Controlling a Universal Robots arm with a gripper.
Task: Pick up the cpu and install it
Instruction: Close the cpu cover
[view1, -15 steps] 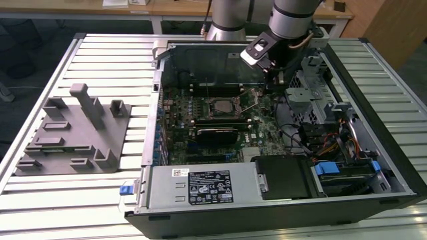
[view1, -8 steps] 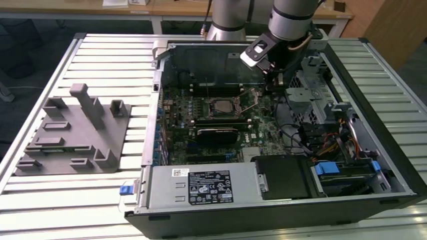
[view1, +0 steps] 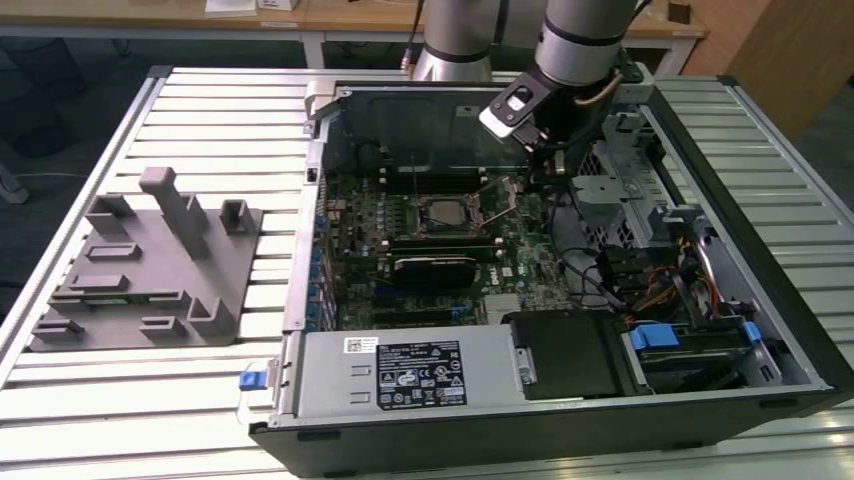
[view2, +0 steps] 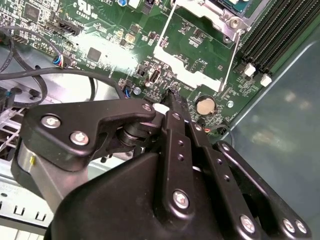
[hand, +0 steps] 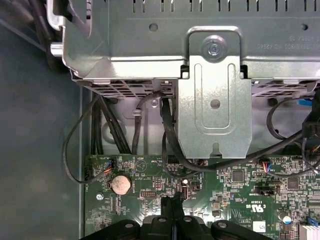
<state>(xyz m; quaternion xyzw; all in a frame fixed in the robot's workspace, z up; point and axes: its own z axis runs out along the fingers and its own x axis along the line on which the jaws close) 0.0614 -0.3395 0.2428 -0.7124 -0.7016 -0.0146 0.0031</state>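
My gripper (view1: 543, 178) hangs inside the open computer case (view1: 747, 250), just to the exterior view's right of the silvery socket frame (view1: 447, 212) on the green motherboard. Its fingers are shut with nothing between them in both wrist views, the tips (view2: 171, 95) (hand: 172, 202) close above the board beside a coin battery (hand: 120, 184). The socket's metal load plate (view2: 192, 52) is swung open toward the gripper, with the wire lever (view2: 234, 50) alongside it. A pale silvery square inside the socket looks like the cpu (view2: 239, 3).
A grey plastic tray (view1: 147, 270) with upright posts lies on the slatted table at the exterior view's left. A metal drive cage (hand: 215, 100) and black cables (hand: 170, 145) crowd the gripper's side of the case. Memory slots (view2: 280, 30) run past the socket.
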